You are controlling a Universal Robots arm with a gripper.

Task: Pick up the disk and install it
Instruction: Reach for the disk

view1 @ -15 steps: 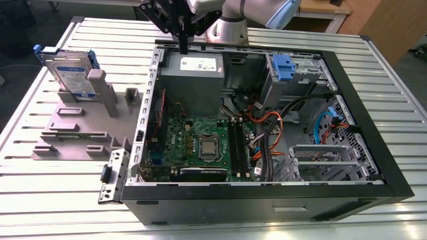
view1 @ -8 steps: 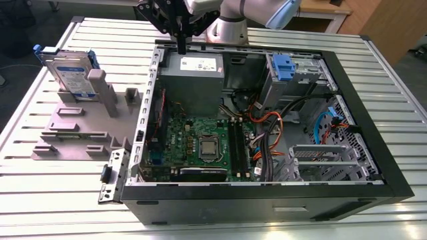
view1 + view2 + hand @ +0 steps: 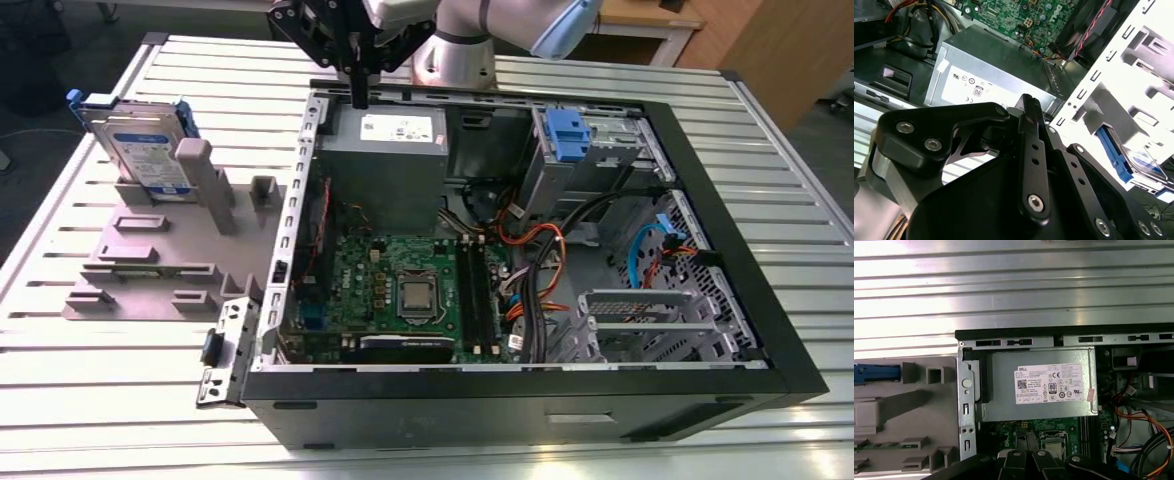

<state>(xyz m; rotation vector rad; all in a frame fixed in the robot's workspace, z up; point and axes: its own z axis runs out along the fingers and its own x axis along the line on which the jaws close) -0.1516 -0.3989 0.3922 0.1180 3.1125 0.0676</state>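
So the hand (image 3: 360, 97) hangs over the back corner of the open PC case (image 3: 534, 412), right above the edge of the grey power supply box (image 3: 387, 150). As far as I can see the fingers are pressed together with nothing between them. In both wrist views you're looking down past the hand (image 3: 1028, 102) (image 3: 1029, 460) at that box's label. The disk (image 3: 138, 150) is nowhere near it. It stands upright on its edge in a slot of the grey fixture (image 3: 147, 262) on the worktop (image 3: 80, 400), towards the exterior view's left, outside the case. Its blue bracket shows from above in the first wrist view (image 3: 876, 373). My guess at the risks: the hand sits low next to the case's metal side wall, so a sideways move at this height could clip the rim. A hand that's shut can't straddle the disk and would just knock it over. The disk is tall and thin in its slot, so an off-centre pinch could cock it and jam it. Inside the case, the orange cables (image 3: 534, 240) look like a snag hazard.
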